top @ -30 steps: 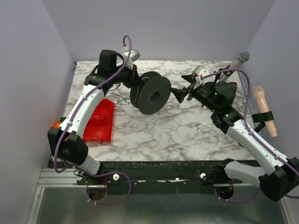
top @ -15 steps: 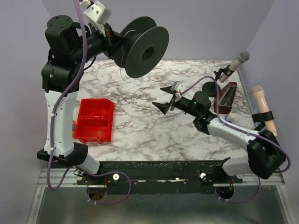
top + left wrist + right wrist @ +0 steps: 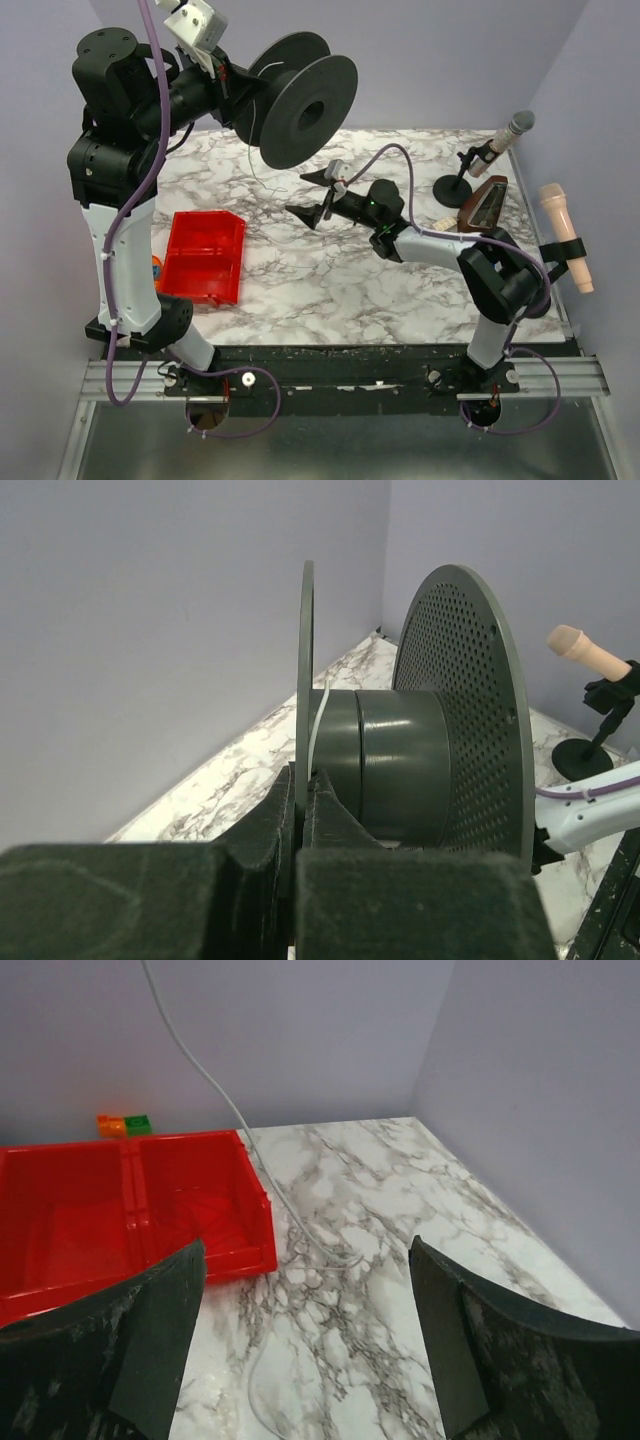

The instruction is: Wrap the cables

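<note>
A black spool (image 3: pixel 300 110) with two wide flanges hangs in the air over the table's back left. My left gripper (image 3: pixel 228 85) is shut on its rear flange; in the left wrist view the fingers (image 3: pixel 270 820) clamp the thin flange (image 3: pixel 304 660) beside the hub. A thin white cable (image 3: pixel 256 160) hangs from the spool to the table. In the right wrist view the cable (image 3: pixel 215 1090) comes down and lies in loops beside the red bin. My right gripper (image 3: pixel 312 197) is open and empty, well above the middle of the table, pointing left at the cable (image 3: pixel 310 1330).
A red bin (image 3: pixel 205 255) sits at the left, with orange and green blocks (image 3: pixel 125 1123) at its left side. A microphone on a stand (image 3: pixel 490 150) and a brown wooden case (image 3: pixel 485 205) stand at the back right. A peach microphone (image 3: pixel 565 235) is on a stand at the table's right edge.
My left arm lifted the spool from the table high into the air. My right arm stretched left across the table toward the hanging cable.
</note>
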Controlling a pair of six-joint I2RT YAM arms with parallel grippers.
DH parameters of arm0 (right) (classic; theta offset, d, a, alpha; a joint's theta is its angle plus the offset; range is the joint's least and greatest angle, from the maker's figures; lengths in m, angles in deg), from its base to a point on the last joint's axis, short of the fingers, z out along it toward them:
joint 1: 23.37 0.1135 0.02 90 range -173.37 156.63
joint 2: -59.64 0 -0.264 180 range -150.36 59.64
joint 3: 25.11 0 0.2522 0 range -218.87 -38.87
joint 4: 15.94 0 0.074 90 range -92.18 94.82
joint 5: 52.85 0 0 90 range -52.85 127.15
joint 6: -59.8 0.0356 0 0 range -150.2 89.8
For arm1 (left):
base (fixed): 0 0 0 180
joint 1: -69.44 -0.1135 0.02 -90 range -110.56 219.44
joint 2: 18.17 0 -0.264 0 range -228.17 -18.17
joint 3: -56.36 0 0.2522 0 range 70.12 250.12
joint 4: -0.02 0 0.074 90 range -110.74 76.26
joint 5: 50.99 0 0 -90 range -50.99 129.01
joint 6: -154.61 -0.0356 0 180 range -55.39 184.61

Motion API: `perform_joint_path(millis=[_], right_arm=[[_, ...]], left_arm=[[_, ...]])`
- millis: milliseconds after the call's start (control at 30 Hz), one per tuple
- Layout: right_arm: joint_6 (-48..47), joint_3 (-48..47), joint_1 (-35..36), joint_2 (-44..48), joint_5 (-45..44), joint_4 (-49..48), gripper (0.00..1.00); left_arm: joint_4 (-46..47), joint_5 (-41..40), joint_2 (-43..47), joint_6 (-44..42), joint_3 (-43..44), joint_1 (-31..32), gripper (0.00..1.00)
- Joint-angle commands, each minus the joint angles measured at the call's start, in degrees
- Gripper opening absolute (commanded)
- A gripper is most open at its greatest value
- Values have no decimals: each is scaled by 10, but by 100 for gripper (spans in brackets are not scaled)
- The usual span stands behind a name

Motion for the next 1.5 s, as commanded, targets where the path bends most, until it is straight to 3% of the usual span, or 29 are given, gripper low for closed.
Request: perform_joint_path(millis=[0,367,467,533,567,633,767,967,1100,1300,1467], right_arm=[[39,-61,9,-70,-1,-35,90],[170,-155,16,-190,-21,-94,85],[231,-178,17,-225,-31,-135,78],[268,-189,17,-242,-43,-158,62],[284,-192,16,-250,-48,-168,49],[298,-192,16,-253,-53,-182,35],[308,-123,4,-214,-105,-208,1],[357,12,-107,-97,-135,-186,1],[316,71,-159,-5,-140,-110,1],[238,48,-189,99,-145,80,1],[191,-51,-198,134,-137,273,1]], left_arm=[[8,9,1,10,36,1,0],[10,47,-7,55,70,1,0],[17,54,-10,68,78,1,0],[19,53,-10,69,83,1,0],[21,51,-10,69,85,1,0],[19,49,-8,66,85,1,0],[-8,46,-1,34,78,1,0],[-79,33,22,-76,34,0,0],[-111,38,36,-140,-26,-1,0],[-160,36,71,-277,-200,-1,0],[-138,17,105,-329,-378,2,0]])
